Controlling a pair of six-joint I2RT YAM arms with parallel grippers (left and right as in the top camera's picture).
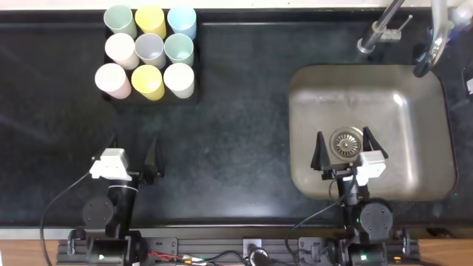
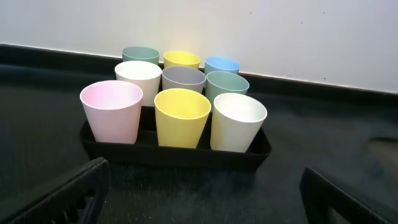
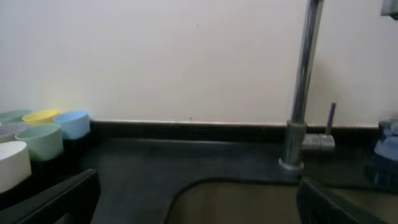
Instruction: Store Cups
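At the far left corner of the black speckled bench (image 1: pixel 236 133) a black rectangular plastic tray (image 2: pixel 180 157) holds nine upright pastel plastic cups (image 1: pixel 150 49), set three by three and touching their neighbours. The row nearest the arms is a pink cup (image 2: pixel 112 111), a yellow cup (image 2: pixel 181 117) and a white cup (image 2: pixel 238 121). Behind them stand white, grey and green, and along the far edge green, yellow and blue. The left jaws stand wide open and hold nothing, near the bench's near edge. The tray lies well apart from them toward the far edge, in line with the gap between them. The right jaws are also spread open and hold nothing, at the near side of the steel sink (image 1: pixel 414 96). The cups are far off toward the bench's left end. A chrome tap (image 3: pixel 301 93) rises at the far edge.
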